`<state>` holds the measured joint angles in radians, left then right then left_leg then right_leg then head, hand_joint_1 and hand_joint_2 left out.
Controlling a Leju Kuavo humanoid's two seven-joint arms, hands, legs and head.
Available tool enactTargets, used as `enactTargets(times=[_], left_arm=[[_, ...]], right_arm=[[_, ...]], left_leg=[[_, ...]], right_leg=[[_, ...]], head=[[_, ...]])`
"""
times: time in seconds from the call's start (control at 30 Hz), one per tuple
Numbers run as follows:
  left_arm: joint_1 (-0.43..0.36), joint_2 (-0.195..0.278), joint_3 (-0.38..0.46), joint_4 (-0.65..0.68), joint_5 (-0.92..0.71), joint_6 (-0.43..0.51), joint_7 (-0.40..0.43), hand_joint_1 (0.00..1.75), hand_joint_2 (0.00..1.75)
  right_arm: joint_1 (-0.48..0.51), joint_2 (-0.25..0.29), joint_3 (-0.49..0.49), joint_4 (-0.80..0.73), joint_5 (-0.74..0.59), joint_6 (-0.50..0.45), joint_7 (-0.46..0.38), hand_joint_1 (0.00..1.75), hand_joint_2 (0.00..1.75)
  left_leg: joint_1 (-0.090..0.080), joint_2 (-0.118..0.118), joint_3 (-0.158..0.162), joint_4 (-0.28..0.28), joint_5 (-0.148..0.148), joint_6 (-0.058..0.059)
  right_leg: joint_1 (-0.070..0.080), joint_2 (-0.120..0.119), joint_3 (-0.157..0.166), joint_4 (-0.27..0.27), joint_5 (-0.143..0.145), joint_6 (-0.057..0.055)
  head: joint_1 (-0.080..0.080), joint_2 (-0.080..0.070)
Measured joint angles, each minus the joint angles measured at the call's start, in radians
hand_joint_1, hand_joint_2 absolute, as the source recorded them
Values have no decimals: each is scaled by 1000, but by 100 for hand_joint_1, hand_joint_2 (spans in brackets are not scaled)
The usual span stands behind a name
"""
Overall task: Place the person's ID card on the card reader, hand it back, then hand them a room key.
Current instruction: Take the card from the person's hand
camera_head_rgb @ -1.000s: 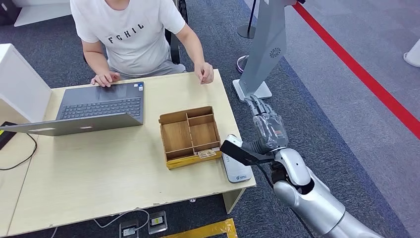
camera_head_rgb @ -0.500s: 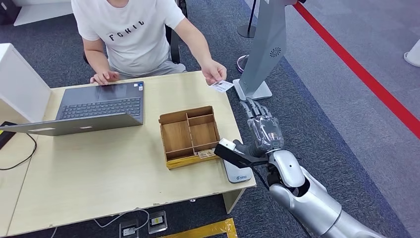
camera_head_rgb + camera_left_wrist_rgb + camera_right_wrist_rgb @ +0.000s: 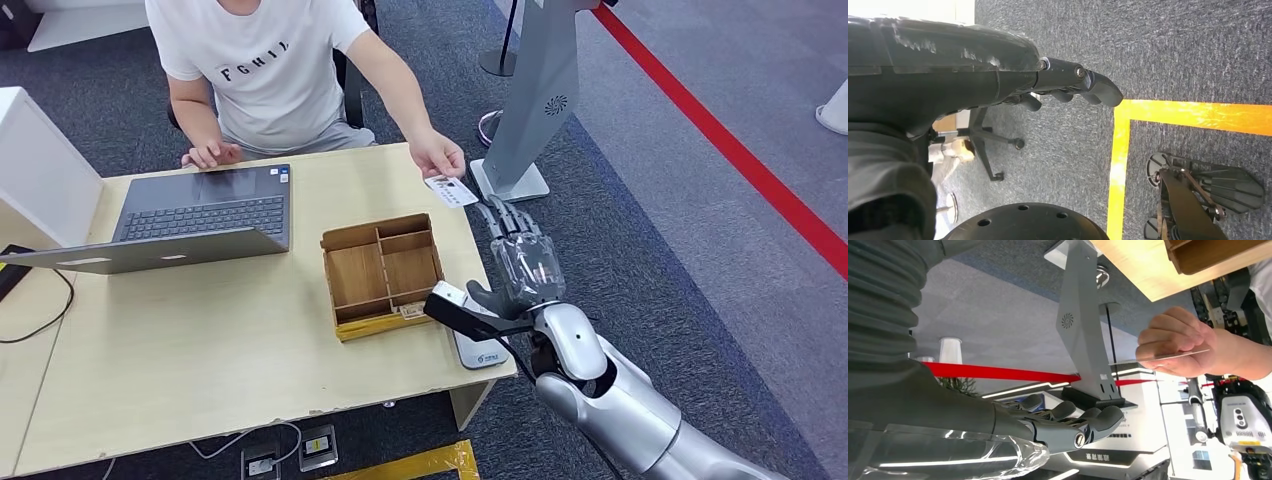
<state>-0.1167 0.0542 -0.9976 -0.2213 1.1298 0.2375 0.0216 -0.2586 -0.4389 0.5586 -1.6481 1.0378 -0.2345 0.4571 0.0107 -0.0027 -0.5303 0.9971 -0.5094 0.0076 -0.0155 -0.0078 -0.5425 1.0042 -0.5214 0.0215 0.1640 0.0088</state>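
In the head view, a person in a white T-shirt (image 3: 262, 70) sits behind the pale wooden bench (image 3: 200, 350) and reaches one hand (image 3: 437, 155) over its far right corner, pinching a small white ID card (image 3: 451, 191) that hangs in the air just beyond the tips of the robot's right hand (image 3: 522, 262). That hand is raised past the bench's right edge, palm down, its dark fingers (image 3: 505, 215) spread and holding nothing. Below its wrist the flat grey card reader (image 3: 478, 347) lies on the bench's near right corner, just beside the brown wooden tray with four compartments (image 3: 384, 274); an open grey laptop (image 3: 200, 215) sits near the person's other hand. The right wrist view looks up from under the hand and shows what the head view cannot: the card (image 3: 1160, 357) is seen edge-on as a thin line between the person's fingers, well clear of the robot's fingertips (image 3: 1103, 419), with a grey angular floor stand (image 3: 1080, 330) behind. The left wrist view shows the left hand (image 3: 1013, 82) over grey carpet with yellow tape (image 3: 1120, 150), fingers extended and holding nothing.
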Motion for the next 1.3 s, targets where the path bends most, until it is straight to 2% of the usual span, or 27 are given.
enactTargets(times=[0.5, 0.53, 0.63, 0.67, 1.3], left_arm=[[0, 0, -2, 0, -16, 5, 1, 0, 0], [0, 0, -4, 0, -18, 6, 1, 0, 0], [0, 0, -9, 0, -21, 9, 1, 0, 0], [0, 0, -10, 0, -21, 11, 1, 0, 0], [0, 0, -18, 0, -25, 9, 1, 0, 0]], right_arm=[[-92, 29, 54, 68, 12, -13, 8, 0, 175], [-97, 31, 58, 74, 10, -16, 9, 8, 175], [-107, 34, 68, 90, 4, -27, 13, 139, 175], [-109, 35, 71, 94, 3, -31, 14, 175, 175], [-115, 36, 111, 142, 26, -78, 35, 175, 175]], left_leg=[[0, 0, 0, 0, 0, 0], [0, 0, -1, 0, 0, 0], [0, 0, -1, 0, 0, 0], [0, 0, -1, 0, 0, 0], [0, 0, 0, 0, 0, 0]], right_leg=[[0, 0, 0, 0, 0, 0], [0, 0, 0, 0, 0, 0], [0, 0, -1, 0, 0, 0], [0, 0, -1, 0, 0, 0], [0, 0, -1, 0, 0, 0]], head=[[0, 0], [0, 0], [0, 0], [0, 0], [0, 0]])
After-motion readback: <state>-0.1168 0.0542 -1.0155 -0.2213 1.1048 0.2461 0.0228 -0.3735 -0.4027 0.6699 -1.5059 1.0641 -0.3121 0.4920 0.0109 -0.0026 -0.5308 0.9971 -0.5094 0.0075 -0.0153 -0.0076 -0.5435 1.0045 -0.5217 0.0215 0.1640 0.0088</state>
